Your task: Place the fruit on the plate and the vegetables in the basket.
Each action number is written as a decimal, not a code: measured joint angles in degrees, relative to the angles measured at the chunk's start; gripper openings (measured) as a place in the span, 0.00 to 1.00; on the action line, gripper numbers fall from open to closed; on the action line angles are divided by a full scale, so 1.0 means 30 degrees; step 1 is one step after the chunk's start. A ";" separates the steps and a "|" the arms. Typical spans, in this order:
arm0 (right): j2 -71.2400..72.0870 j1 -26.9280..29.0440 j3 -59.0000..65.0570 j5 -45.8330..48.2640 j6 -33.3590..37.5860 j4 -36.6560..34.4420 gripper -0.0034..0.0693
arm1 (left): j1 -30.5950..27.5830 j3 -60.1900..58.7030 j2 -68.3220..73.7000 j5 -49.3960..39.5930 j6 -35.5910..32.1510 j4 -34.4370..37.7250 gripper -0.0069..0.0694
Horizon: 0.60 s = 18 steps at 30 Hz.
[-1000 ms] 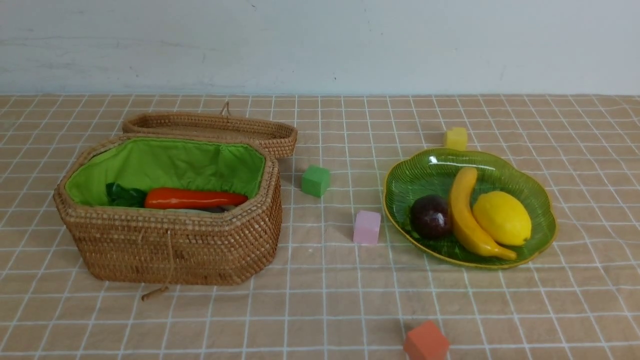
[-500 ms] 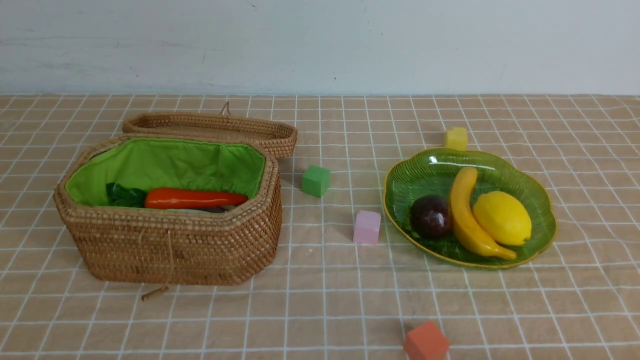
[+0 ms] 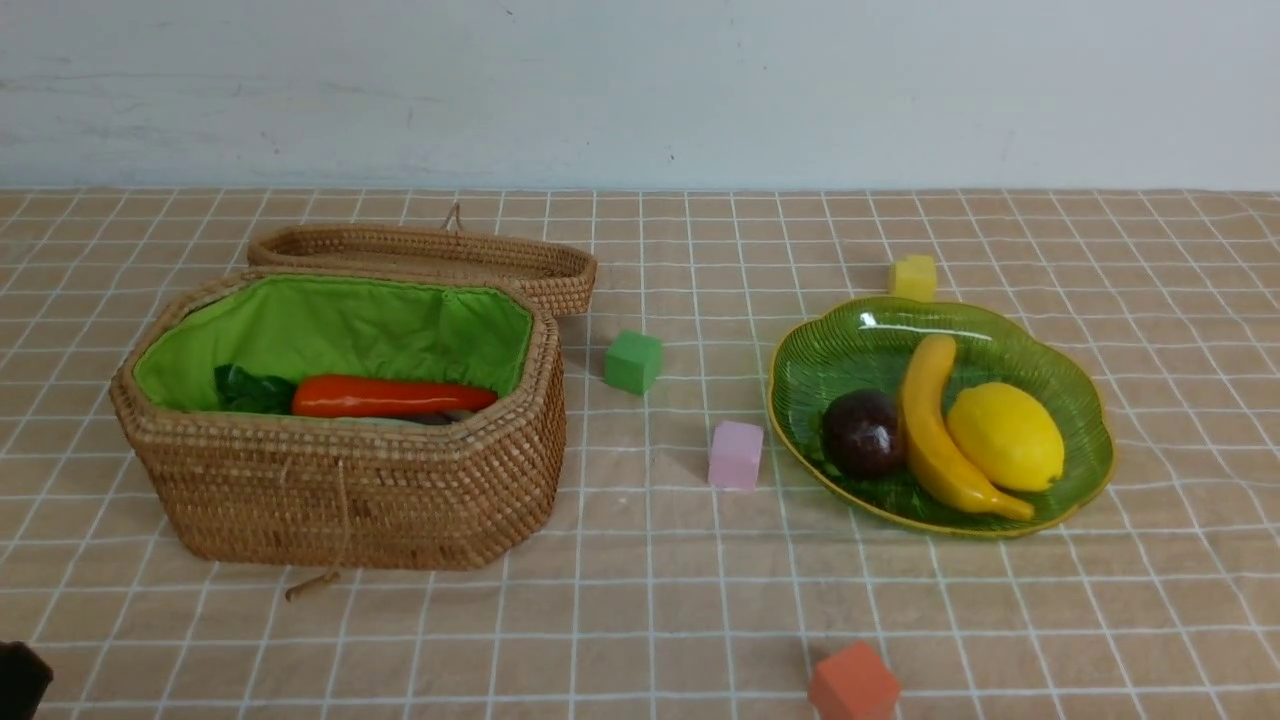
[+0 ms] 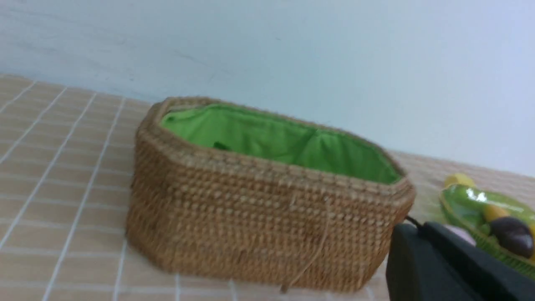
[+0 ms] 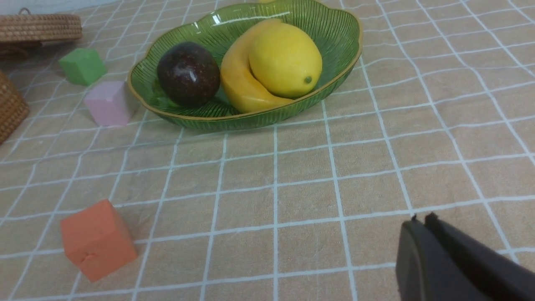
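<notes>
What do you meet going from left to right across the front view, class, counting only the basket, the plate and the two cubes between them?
basket → green cube → pink cube → plate

We see very little of our own body. In the left wrist view, our left claw [image 4: 422, 234] is a matte black, blocky shape with smooth rounded edges and two long flat faces divided by a shallow ridge; a thin black cable loops out just behind its tip. In the right wrist view, our right claw [image 5: 420, 221] is the same matte black, its two fingers pressed together along a narrow seam, each ending in a small pointed nub. In the front view, only a dark rounded corner of us [image 3: 18, 678] shows. We can make out no screws or markings.
</notes>
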<state>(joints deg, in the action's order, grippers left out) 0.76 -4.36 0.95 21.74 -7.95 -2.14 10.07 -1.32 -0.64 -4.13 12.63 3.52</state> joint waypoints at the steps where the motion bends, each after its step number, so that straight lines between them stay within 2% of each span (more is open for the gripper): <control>1: 0.0000 0.0000 0.0000 0.0000 0.0000 0.0000 0.06 | -0.0149 0.0000 0.0000 -0.1286 -0.0001 -0.0023 0.08; 3: 0.0000 0.0000 0.0000 0.0000 0.0000 0.0000 0.06 | -0.0201 -0.0064 0.0000 -0.4144 0.0037 0.0007 0.08; 5: 0.0000 0.0000 0.0000 0.0000 0.0000 0.0000 0.06 | -0.0201 -0.0154 0.0000 -0.5567 0.0056 0.0396 0.08; 9: 0.0000 0.0000 0.0000 0.0000 0.0000 0.0000 0.07 | -0.0201 -0.0154 0.0000 -0.5839 0.0246 0.1347 0.08; 18: 0.0000 0.0000 0.0000 0.0000 0.0000 0.0000 0.08 | -0.0201 -0.0154 0.0000 -0.5822 0.0292 0.1508 0.08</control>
<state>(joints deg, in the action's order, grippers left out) 0.76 -4.36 0.95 21.74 -7.95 -2.14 9.47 -1.78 -0.64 -21.60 13.51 8.04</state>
